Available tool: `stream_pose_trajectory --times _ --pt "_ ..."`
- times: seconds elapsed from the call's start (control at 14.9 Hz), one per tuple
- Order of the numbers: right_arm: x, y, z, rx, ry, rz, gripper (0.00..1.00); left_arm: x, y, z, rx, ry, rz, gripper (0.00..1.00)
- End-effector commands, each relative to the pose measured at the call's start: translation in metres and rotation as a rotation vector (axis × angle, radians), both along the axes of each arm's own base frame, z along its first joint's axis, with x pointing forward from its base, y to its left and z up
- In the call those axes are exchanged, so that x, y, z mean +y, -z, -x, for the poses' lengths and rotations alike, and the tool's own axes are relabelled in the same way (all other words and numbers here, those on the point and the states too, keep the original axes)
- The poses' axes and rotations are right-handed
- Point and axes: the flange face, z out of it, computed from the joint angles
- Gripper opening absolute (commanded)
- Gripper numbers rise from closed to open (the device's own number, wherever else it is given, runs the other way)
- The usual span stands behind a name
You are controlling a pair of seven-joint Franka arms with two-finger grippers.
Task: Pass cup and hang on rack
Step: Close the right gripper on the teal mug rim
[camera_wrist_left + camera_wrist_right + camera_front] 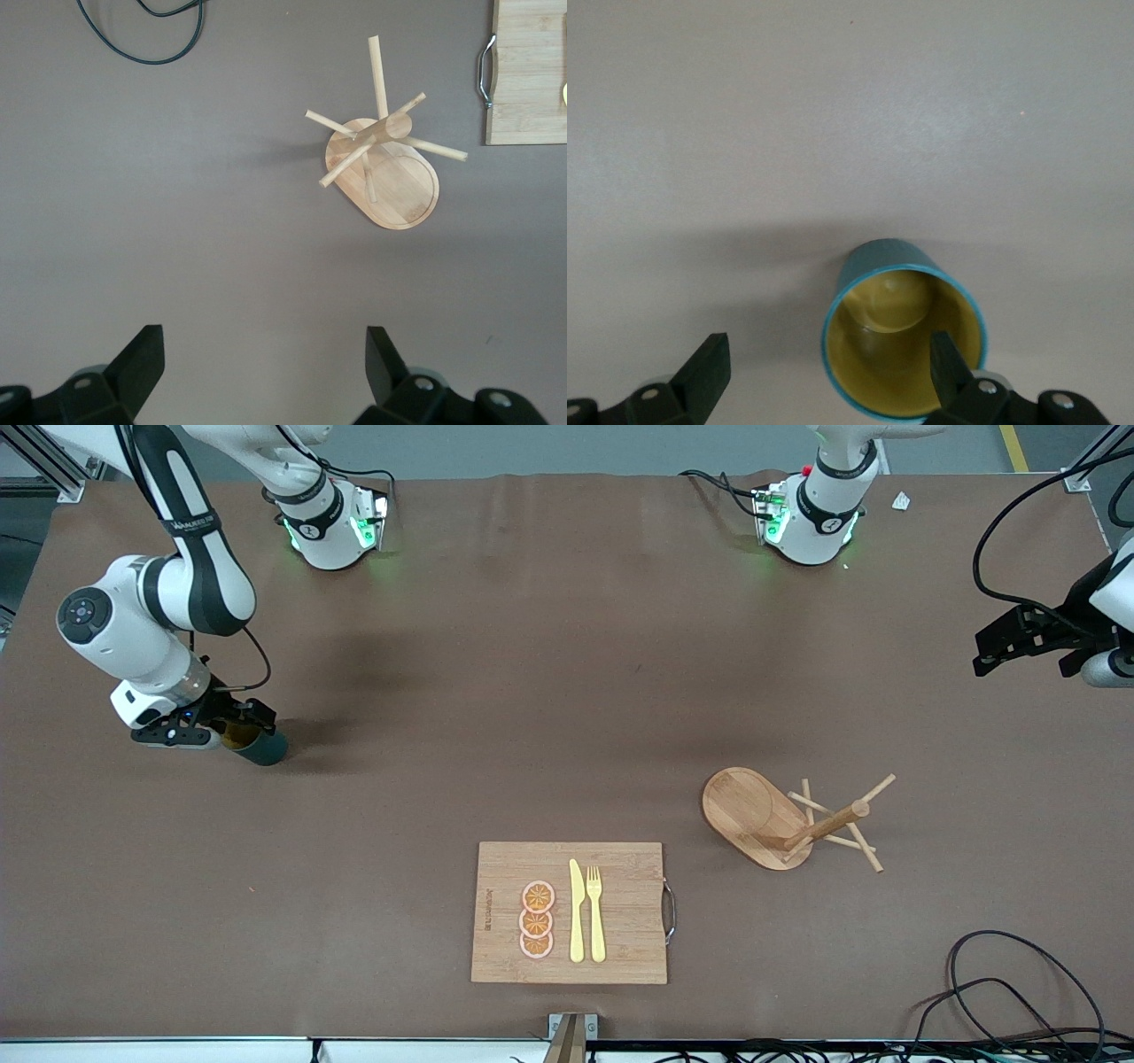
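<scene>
Your right pincer (232, 726) hangs released low over the cup (258, 746), which stands upright near the right arm's end of the tabletop (549, 691). The rack (784, 821) stands toward the left arm's end, bare surface between. Your left pincer (1019, 642) waits released above that end's edge.

Bench (549, 691) bare across middle between arm bases and cutting board (620, 868): wide passage. Cup (257, 744) upright at right arm's end, right claw (824, 376) spread over it, one finger (952, 363) over rim, other clear beside. Rack (780, 824) upright toward left arm's end, pegs sticking out all round; bare bench around base. Left claw (266, 363) spread above bare bench, well apart from rack. Cables (1019, 992) at bench edge nearest front camera.
</scene>
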Motion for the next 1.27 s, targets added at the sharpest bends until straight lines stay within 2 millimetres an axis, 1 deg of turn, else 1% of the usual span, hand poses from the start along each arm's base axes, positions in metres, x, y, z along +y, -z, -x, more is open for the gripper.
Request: stream_pose_trajectory --times 0.0,0.13,0.27,0.4,0.47,0.67,0.8,0.87,0.94,1.01,1.07,1.14,1.21 --pt "0.013 0.008 0.004 -0.008 0.024 -0.010 0.99 0.000 -0.004 -0.002 0.005 -0.011 -0.005 1.00" --pt "0.011 0.022 0.003 -0.021 0.029 -0.005 0.99 0.001 -0.003 -0.003 0.008 -0.013 -0.005 1.00" --pt "0.008 0.031 0.004 -0.018 0.034 -0.003 0.98 0.002 -0.003 -0.003 0.008 -0.015 -0.005 1.00" --pt "0.006 0.034 0.004 -0.018 0.039 -0.002 0.97 0.002 -0.003 -0.003 0.008 -0.015 -0.005 1.00" --pt "0.006 0.036 0.005 -0.015 0.039 -0.002 0.95 0.002 -0.003 -0.003 0.008 -0.015 -0.005 1.00" --pt "0.006 0.037 0.005 -0.012 0.039 -0.002 0.77 0.002 -0.003 -0.003 0.008 -0.015 -0.005 1.00" --pt "0.005 0.038 0.006 -0.010 0.040 -0.002 0.59 0.002 -0.003 -0.003 0.008 -0.016 -0.005 1.00" --pt "0.005 0.039 0.007 -0.009 0.040 -0.002 0.47 0.002 -0.003 -0.003 0.008 -0.015 -0.005 1.00" --pt "0.003 0.039 0.007 -0.007 0.045 -0.002 0.42 0.002 -0.002 -0.004 0.010 -0.015 -0.005 1.00" --pt "0.000 0.040 0.007 -0.004 0.052 -0.002 0.33 0.002 -0.003 -0.003 0.008 -0.015 -0.005 1.00" --pt "-0.001 0.041 0.007 -0.003 0.052 -0.002 0.27 0.002 -0.002 -0.004 0.010 -0.015 -0.005 1.00" --pt "-0.001 0.045 0.008 0.005 0.053 -0.001 0.18 0.003 -0.002 -0.004 0.010 -0.016 -0.005 1.00" --pt "-0.001 0.045 0.007 0.000 0.053 -0.001 0.09 0.002 -0.002 -0.004 0.010 -0.015 -0.005 1.00"
